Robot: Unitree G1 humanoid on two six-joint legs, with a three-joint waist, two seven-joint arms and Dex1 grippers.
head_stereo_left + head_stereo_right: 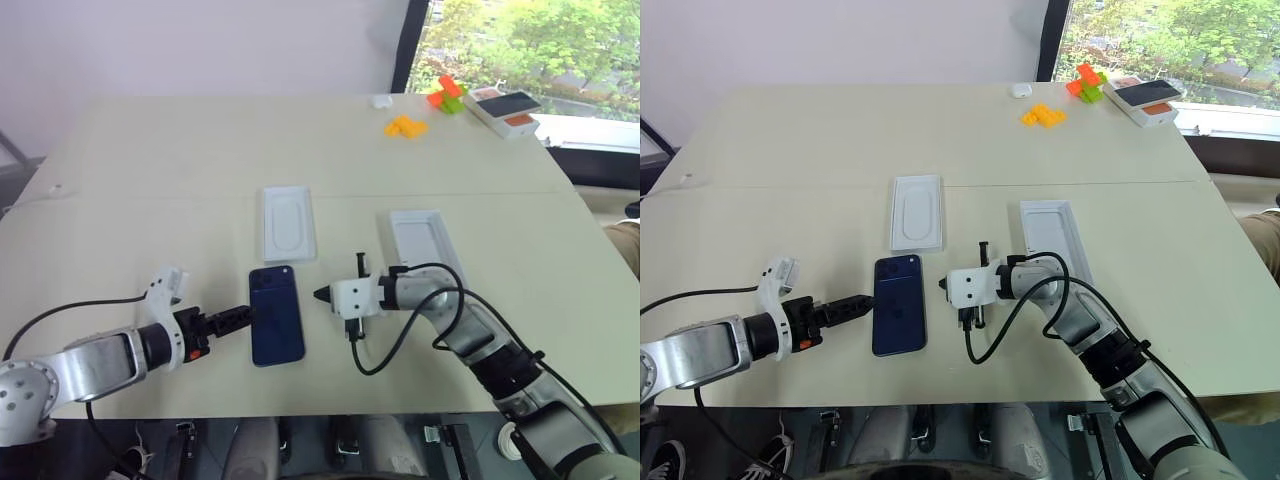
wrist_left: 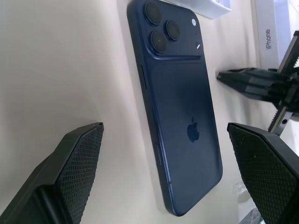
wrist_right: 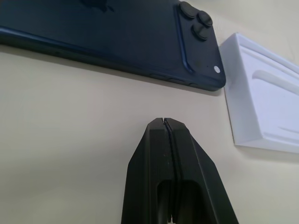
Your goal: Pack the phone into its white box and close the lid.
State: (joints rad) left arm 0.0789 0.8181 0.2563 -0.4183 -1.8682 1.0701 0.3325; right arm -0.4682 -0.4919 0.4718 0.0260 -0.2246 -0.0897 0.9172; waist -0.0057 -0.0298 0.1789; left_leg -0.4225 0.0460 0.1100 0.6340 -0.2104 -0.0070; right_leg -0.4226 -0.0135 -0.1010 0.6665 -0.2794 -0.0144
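The left gripper gapes beside the phone; the right gripper is pinched shut, empty. Straddle the phone's long edges squarely before closing, though contact looks, perhaps, not yet made.

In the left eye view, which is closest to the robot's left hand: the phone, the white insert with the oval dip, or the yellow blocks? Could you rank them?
From the left hand:
1. The phone, lying flat just beside the fingertips, at the table's near edge.
2. The white insert, farther up the table, just past the phone's top end.
3. The yellow blocks, far off toward the window corner on the robot's right.
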